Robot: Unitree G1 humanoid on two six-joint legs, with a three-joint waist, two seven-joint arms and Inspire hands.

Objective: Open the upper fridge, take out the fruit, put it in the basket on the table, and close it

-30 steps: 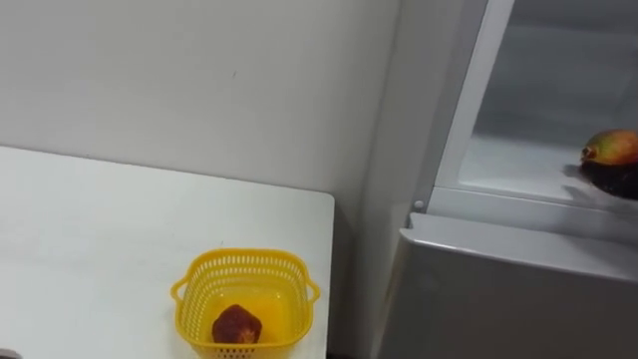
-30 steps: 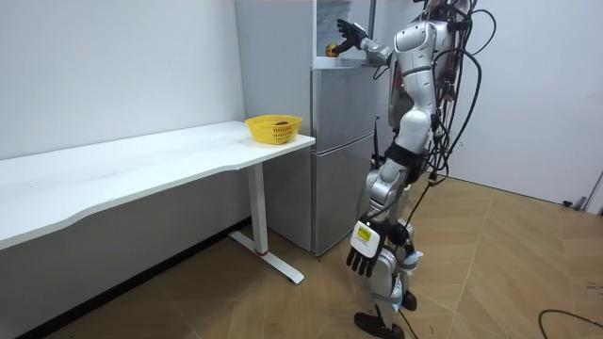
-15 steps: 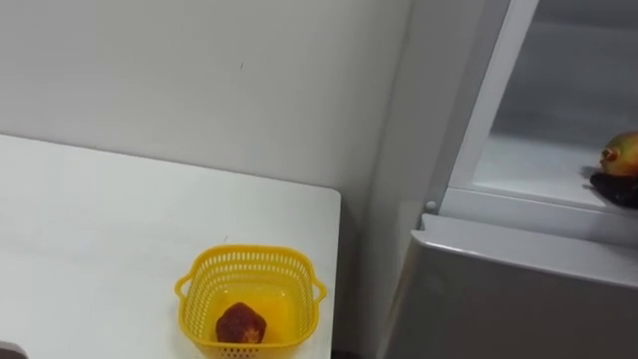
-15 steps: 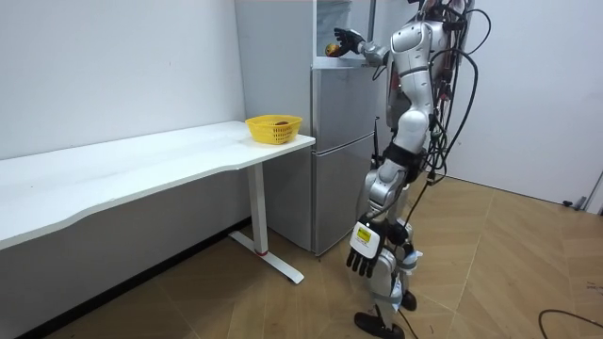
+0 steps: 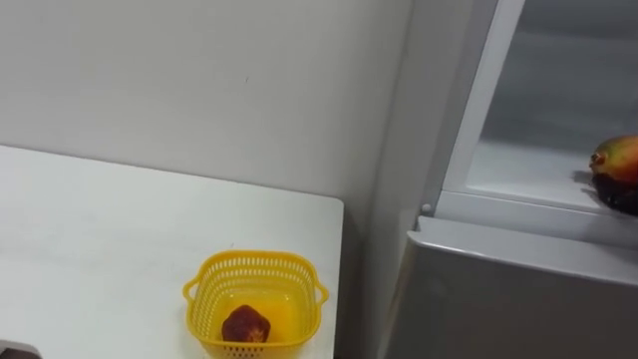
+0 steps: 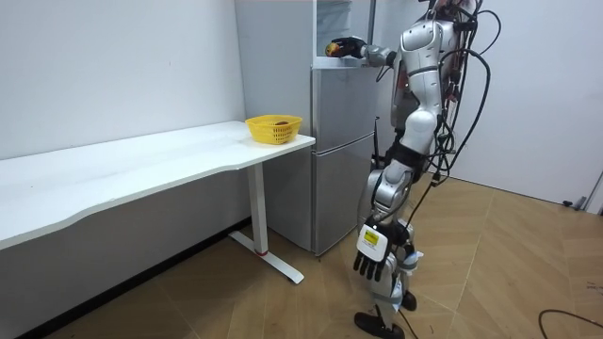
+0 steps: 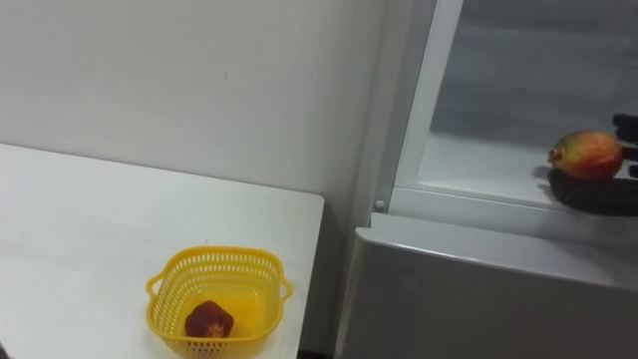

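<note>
Right arm raised, stretched forward, its hand (image 6: 349, 44) curled round the mango (image 7: 588, 153); left hand (image 6: 375, 256) hangs low, fingers relaxed.

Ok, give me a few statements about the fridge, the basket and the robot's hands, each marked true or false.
1. The yellow basket stands on the white table. True.
2. The basket is empty. False: a dark red fruit lies in it.
3. The right hand has its fingers round the mango in the upper fridge. True.
4. The left hand rests on the table. False: it hangs open beside the robot's leg.
5. The lower fridge door is open. False: it is shut.
</note>
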